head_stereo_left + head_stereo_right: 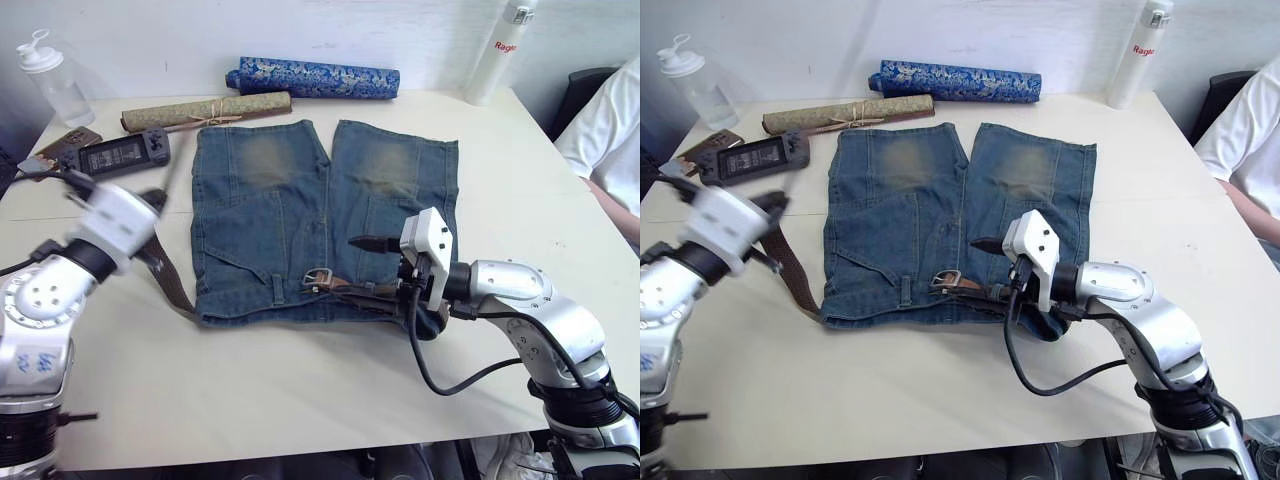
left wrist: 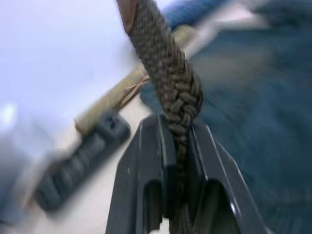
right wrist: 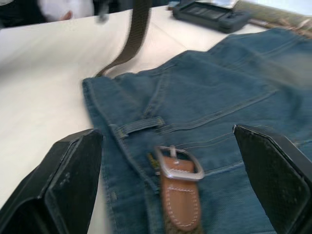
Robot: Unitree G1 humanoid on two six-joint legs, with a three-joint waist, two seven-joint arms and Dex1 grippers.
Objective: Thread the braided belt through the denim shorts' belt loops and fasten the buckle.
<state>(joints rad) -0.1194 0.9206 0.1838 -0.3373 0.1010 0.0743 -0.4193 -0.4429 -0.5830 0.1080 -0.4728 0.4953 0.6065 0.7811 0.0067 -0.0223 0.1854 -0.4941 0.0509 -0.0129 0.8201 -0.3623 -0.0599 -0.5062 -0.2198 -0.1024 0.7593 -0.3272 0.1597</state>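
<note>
Left eye view shows, at the far left of the table, a clear bottle and a dark handheld device. The left gripper hangs above the table just left of the denim shorts; in the left wrist view its two fingers are clenched on the braided belt, which rises between them. From this gripper the belt runs down to the table and goes in at the left end of the waistband.

Behind the shorts lie a tan rolled mat and a blue patterned roll, near each other.

The shorts lie flat in the middle of the table, with the waistband on the side near the robot and the legs pointing away. One of the belt loops is seen on the waistband, just beside the buckle. The buckle rests on the waistband near the middle, with a tan leather end below it.

The right gripper is over the right part of the waistband, its fingers spread wide on both sides of the buckle and grasping nothing.

At the far right stand a white bottle and a person's white sleeve.
</note>
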